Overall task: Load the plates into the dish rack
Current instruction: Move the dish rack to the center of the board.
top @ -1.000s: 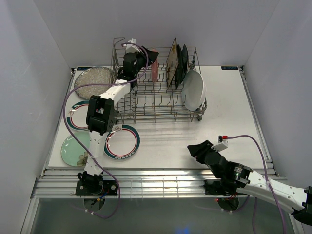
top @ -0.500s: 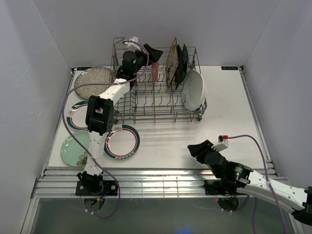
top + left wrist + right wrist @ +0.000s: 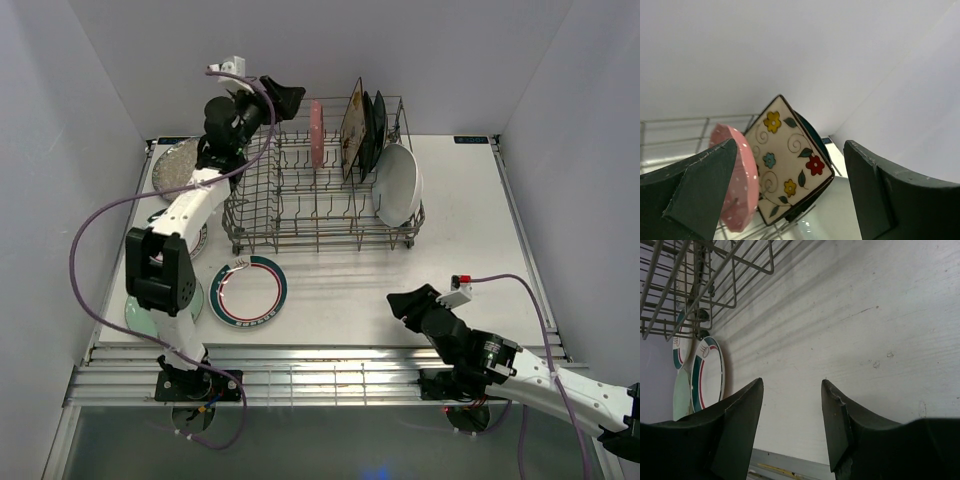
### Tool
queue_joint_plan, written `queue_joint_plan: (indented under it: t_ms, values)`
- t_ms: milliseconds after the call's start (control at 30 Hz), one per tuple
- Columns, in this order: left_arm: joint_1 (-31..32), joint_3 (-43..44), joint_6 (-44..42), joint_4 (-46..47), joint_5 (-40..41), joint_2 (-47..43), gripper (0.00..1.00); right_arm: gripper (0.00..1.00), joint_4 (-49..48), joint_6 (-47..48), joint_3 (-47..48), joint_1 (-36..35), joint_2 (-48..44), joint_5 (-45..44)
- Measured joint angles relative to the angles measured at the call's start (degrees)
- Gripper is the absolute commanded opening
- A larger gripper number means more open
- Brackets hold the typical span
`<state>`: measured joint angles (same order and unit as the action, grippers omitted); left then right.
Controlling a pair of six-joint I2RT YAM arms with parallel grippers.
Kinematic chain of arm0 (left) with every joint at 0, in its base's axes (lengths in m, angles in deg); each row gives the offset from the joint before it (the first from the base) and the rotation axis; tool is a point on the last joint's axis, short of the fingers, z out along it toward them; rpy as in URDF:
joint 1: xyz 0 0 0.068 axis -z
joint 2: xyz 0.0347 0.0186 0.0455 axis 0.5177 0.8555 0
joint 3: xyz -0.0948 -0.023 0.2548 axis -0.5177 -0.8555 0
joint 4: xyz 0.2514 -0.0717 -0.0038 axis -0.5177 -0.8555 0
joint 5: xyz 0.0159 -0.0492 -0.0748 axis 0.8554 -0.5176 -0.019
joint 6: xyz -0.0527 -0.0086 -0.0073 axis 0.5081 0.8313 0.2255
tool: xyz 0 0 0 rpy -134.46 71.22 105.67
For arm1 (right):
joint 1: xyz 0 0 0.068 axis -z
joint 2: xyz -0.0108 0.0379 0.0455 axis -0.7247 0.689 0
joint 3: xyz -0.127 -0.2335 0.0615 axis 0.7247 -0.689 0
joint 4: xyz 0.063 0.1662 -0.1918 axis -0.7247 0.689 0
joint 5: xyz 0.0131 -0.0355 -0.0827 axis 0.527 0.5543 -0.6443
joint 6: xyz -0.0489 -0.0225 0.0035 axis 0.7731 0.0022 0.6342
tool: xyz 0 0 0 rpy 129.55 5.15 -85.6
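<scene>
Left gripper point(image 3: 275, 97): jaws spread wide, nothing between them; raised over the far-left corner of the dish rack point(image 3: 320, 205)
Right gripper point(image 3: 405, 303): jaws part-way apart, gripping nothing; low over the bench point(image 3: 470, 220) near its front edge, right of centre
Bench: white, flat, scuffed in the right wrist view; slatted strip along the front edge
Walls point(image 3: 330, 50): plain pale panels on the left, far and right sides
Dish rack: grey wire, on the far half of the bench, well apart from the right gripper
Pink plate point(image 3: 316, 130): on edge in the rack, just right of the left gripper
Cream floral square plate point(image 3: 352, 118): on edge, beside the pink one
Dark plates point(image 3: 375, 125): on edge behind the floral one
White oval plate point(image 3: 398, 185): leaning at the rack's right end
Teal-rimmed plate point(image 3: 250, 291): flat before the rack's front-left corner
Pale green plate point(image 3: 681, 395): flat, front-left corner, partly under the left arm
Speckled silver plate point(image 3: 172, 165): flat, far-left corner
</scene>
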<state>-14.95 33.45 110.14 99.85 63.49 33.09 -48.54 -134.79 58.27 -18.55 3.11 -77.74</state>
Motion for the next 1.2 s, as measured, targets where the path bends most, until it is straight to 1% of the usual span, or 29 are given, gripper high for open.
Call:
queue_joint_plan:
  t_ms: [200, 300, 400, 433, 467, 533, 567, 667, 700, 733, 800, 833, 900, 933, 1067, 1200]
  values:
    - [-2.67, -9.75, -9.11, -1.44, 1.95, -14.82, 0.98, 0.59, 0.74, 2.84, 2.58, 0.0, 2.38, -1.64]
    - [-4.2, -13.94, -15.56, -4.33, 3.06, -21.4, 0.98, 0.6, 2.05, 4.31, 4.04, 0.0, 4.57, -2.51]
    - [-5.64, -16.5, -21.42, -8.22, 4.63, -25.49, 0.98, 0.61, 3.08, 6.25, 5.9, 0.0, 6.16, -2.97]
    - [-5.97, -16.79, -23.17, -9.84, 5.55, -26.05, 0.98, 0.71, 3.26, 7.04, 6.45, 0.0, 6.49, -3.04]
    - [-6.21, -16.96, -25.07, -11.39, 6.69, -26.34, 0.98, 0.76, 3.3, 7.74, 6.91, 0.0, 6.73, -3.08]
    - [-6.62, -17.2, -28.52, -14.62, 8.79, -26.29, 0.98, 0.86, 3.61, 9.64, 7.58, 0.0, 7.06, -3.37]
    - [-6.78, -17.57, -30.03, -16.09, 9.88, -26.21, 0.98, 0.88, 3.76, 10.54, 7.78, 0.0, 7.26, -3.5]
    - [-7.06, -19.65, -33.27, -19.19, 12.59, -26.1, 0.98, 0.87, 4.28, 13.16, 8.33, 0.0, 8.35, -4.09]
    - [-7.06, -20.65, -33.94, -19.82, 13.42, -26.1, 0.98, 0.84, 4.33, 13.92, 8.52, 0.0, 8.83, -4.35]
    - [-7.06, -21.75, -34.45, -19.98, 14.32, -26.12, 0.98, 0.77, 4.31, 14.69, 8.74, 0.0, 9.46, -4.72]
    - [-7.06, -24.61, -35.28, -19.74, 15.85, -26.4, 0.98, 0.71, 4.33, 15.91, 9.35, 0.0, 11.47, -5.77]
    - [-7.06, -26.14, -35.45, -19.39, 16.39, -26.69, 0.97, 0.71, 4.37, 16.44, 9.77, 0.0, 12.79, -6.34]
    - [-7.06, -28.5, -35.91, -19.19, 17.18, -27.19, 0.97, 0.73, 4.42, 17.14, 10.97, 0.0, 16.22, -7.61]
    - [-7.06, -29.44, -36.13, -19.1, 17.55, -27.45, 0.97, 0.77, 4.44, 17.57, 11.69, 0.0, 17.99, -8.22]
    - [-7.06, -31.17, -36.79, -17.94, 19.37, -28.44, 0.97, 0.79, 4.46, 19.63, 16.0, 0.0, 26.16, -10.21]
    - [-7.06, -32.2, -37.18, -16.65, 20.57, -28.85, 0.97, 0.77, 0.09, 24.11, 19.1, 0.2, 33.94, -10.78]
